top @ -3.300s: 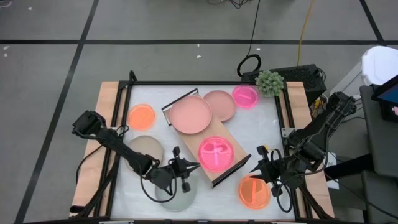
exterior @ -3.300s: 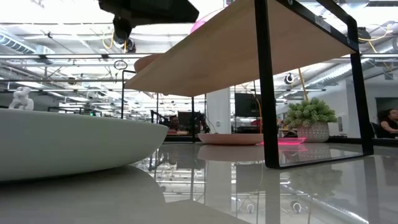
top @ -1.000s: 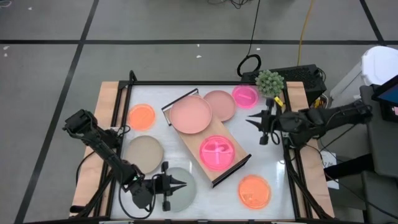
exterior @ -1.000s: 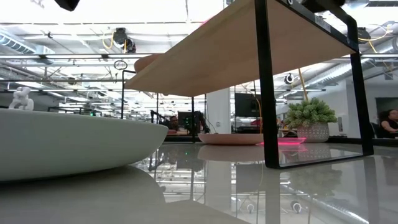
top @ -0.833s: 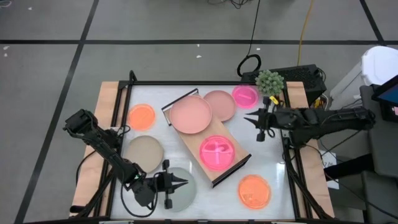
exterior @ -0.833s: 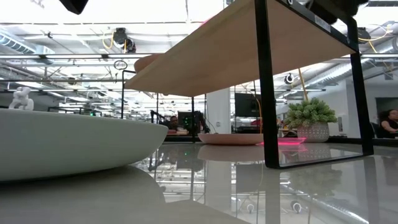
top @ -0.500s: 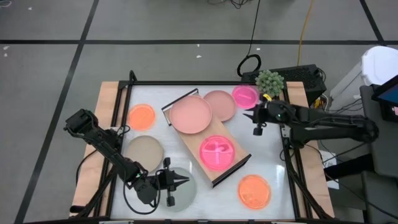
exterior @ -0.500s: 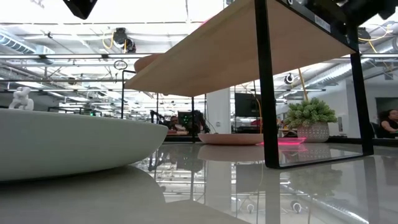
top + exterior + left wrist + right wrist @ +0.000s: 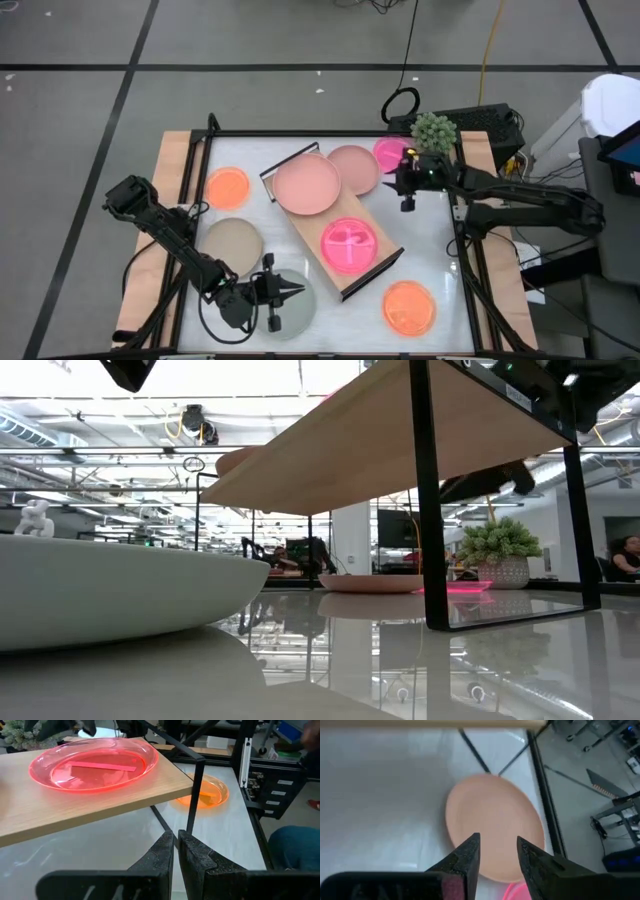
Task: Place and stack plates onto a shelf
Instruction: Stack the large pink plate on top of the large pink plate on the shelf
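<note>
High view looks straight down; low view sits at tabletop height; both share the shelf (image 9: 330, 226).

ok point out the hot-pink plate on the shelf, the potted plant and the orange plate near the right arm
hot-pink plate (image 9: 349, 245), high view, its centre divider
potted plant (image 9: 433, 131), high view, middle of its green foliage
orange plate (image 9: 409, 307), high view, centre of its face

Materials before you: light-wood shelf (image 9: 100, 790) with black metal frame.
Note the translucent glossy hot-pink divided plate (image 9: 92, 764), the matt dusty-pink plate (image 9: 492, 825), the glossy white tabletop (image 9: 420, 235).
</note>
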Motion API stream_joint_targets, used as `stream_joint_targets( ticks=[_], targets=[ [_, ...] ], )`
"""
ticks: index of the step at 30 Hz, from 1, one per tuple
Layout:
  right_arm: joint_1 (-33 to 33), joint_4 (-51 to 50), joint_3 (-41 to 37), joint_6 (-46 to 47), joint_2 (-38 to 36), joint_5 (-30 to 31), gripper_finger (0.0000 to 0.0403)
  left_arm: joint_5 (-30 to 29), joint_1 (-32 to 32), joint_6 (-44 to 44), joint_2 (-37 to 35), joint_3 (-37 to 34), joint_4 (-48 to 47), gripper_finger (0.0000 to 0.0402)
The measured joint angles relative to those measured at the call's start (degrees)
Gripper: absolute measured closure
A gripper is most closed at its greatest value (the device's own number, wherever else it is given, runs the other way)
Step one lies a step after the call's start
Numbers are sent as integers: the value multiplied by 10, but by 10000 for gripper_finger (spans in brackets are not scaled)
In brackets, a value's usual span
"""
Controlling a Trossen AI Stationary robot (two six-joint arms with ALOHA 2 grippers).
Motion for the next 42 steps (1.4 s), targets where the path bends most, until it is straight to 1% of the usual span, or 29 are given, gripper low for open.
stream_joint_targets(
  ticks=[4,8,15,22,28,33,36,42],
  targets=[
    [-27,3,0,-24,45,-54,293,0,1,-7,0,0,0,369],
    [-40,3,0,-57,87,-80,281,0,4,-12,0,0,0,369],
    [-58,8,0,-61,132,-93,239,0,18,-12,0,0,0,369],
    [-80,44,0,-76,188,-97,223,0,24,-10,0,0,-17,369],
    [-87,107,0,-117,252,-97,227,0,27,-10,0,0,-30,369],
    [-87,142,0,-133,286,-97,238,0,27,-9,0,0,-35,369],
    [-87,150,0,-151,308,-97,246,0,27,-1,0,0,-35,369],
    [-87,158,0,-154,341,-98,267,0,28,4,0,0,-34,369]
  ],
)
